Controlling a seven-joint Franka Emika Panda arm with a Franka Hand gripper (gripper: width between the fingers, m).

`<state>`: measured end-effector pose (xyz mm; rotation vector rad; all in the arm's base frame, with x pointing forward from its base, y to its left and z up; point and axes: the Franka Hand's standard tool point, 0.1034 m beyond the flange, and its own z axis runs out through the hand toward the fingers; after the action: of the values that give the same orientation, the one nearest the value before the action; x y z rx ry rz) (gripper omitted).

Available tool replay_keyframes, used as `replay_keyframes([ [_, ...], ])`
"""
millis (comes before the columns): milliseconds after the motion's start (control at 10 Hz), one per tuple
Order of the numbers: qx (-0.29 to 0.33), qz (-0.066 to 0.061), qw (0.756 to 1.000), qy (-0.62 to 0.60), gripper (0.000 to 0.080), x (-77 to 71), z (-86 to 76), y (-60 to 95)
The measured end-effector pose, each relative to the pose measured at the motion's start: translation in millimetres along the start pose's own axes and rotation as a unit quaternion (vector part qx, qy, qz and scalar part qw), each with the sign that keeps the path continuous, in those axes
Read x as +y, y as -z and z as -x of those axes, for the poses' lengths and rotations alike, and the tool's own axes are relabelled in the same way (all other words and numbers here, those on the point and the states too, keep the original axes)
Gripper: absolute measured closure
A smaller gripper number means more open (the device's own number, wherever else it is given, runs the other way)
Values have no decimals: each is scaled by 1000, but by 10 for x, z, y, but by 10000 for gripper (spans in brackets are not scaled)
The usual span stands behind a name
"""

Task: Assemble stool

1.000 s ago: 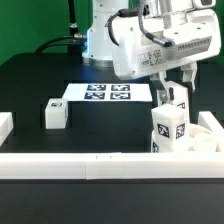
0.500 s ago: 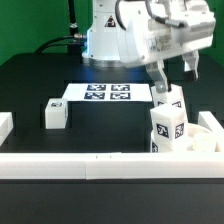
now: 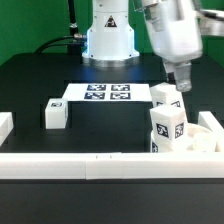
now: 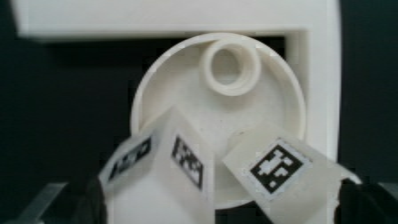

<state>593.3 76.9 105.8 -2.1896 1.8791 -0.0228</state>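
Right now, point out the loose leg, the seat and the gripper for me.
loose leg (image 3: 55,113): exterior view, middle of the block.
seat (image 4: 210,105): wrist view, bare face of the disc near its round hole.
gripper (image 3: 180,80): exterior view, midway between the fingertips.

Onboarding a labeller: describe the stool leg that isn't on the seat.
Find the marker board mid-table. Off its end, on the exterior view's left, sits a small white leg. Unlike the two legs standing on the seat at the exterior view's right, it sits alone on the black table.
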Motion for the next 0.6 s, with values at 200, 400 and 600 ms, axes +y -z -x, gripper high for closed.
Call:
replay_keyframes([
  [200, -3, 6, 992, 128, 151, -41, -3, 44],
  [400, 1, 4, 979, 206, 151, -71, -39, 61],
  [600, 5, 9, 946, 325, 151, -65, -59, 59],
])
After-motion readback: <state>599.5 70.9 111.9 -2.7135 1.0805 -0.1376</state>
